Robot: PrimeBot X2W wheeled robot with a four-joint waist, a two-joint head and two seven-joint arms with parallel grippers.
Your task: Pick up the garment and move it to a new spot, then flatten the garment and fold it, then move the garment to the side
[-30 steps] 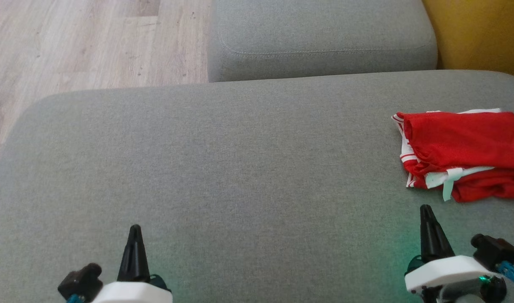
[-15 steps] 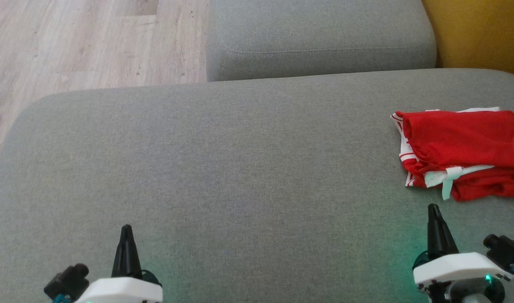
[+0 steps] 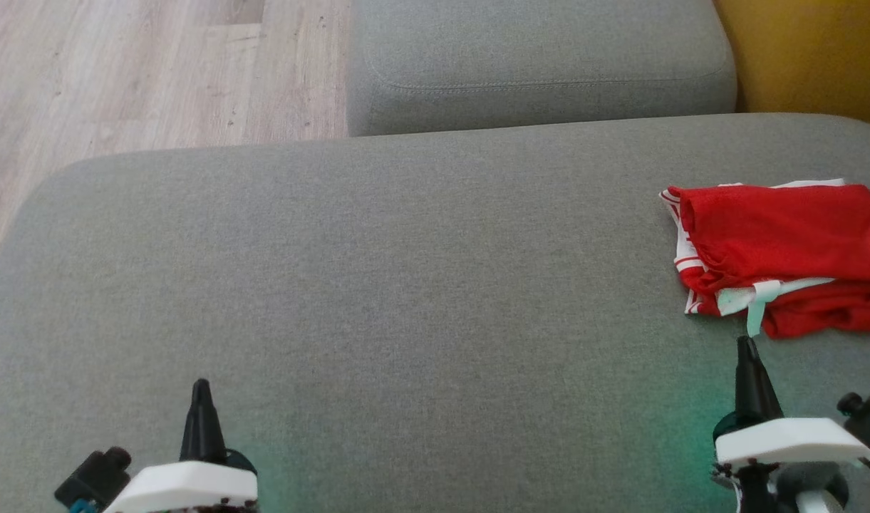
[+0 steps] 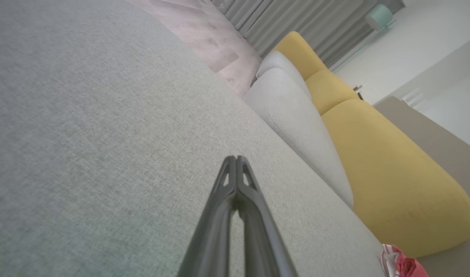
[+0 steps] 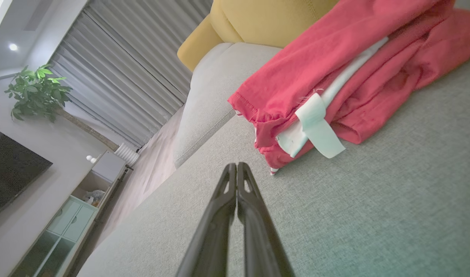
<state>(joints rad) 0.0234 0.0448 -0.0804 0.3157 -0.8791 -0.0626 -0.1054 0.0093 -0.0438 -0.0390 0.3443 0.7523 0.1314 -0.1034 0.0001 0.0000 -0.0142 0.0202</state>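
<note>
Red garment (image 3: 784, 235) lies folded at the right side of the cushion (image 3: 406, 285), just ahead of the right gripper (image 3: 745, 345); left gripper (image 3: 201, 388) well apart. Both have fingers pressed together. We judge the cloth light, limp, slippery: pinch several layers at the near hem, not the white strip (image 5: 319, 130).

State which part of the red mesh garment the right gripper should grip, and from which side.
Probably the near-left corner of the red mesh garment, beside its white strip, approached from the robot's side by the right gripper: layered edges bunch there, closest.
</note>
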